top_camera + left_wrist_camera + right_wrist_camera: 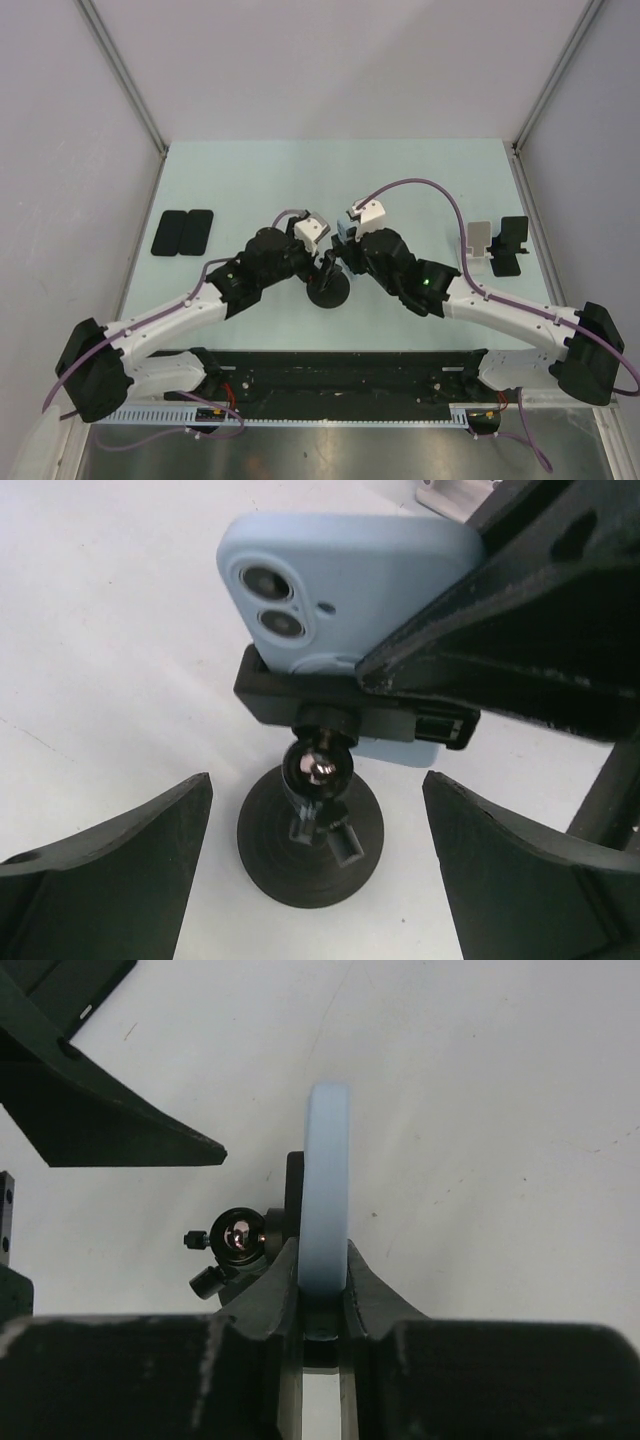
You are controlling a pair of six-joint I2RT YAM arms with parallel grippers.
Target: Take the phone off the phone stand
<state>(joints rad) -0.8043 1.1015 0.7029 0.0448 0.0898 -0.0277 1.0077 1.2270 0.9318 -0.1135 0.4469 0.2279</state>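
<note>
Centrally, pale table (250,180) — grey walls (330,60), right gripper (323,1270) pinching phone (350,580), left gripper (316,810) spread wide.

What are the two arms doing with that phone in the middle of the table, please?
The right gripper is clamped on the edge of the light blue phone, which sits in the clamp of the black phone stand. The left gripper is open, with a finger on either side of the stand's neck and touching neither side of it. So the phone is gripped but not yet lifted out.
</note>
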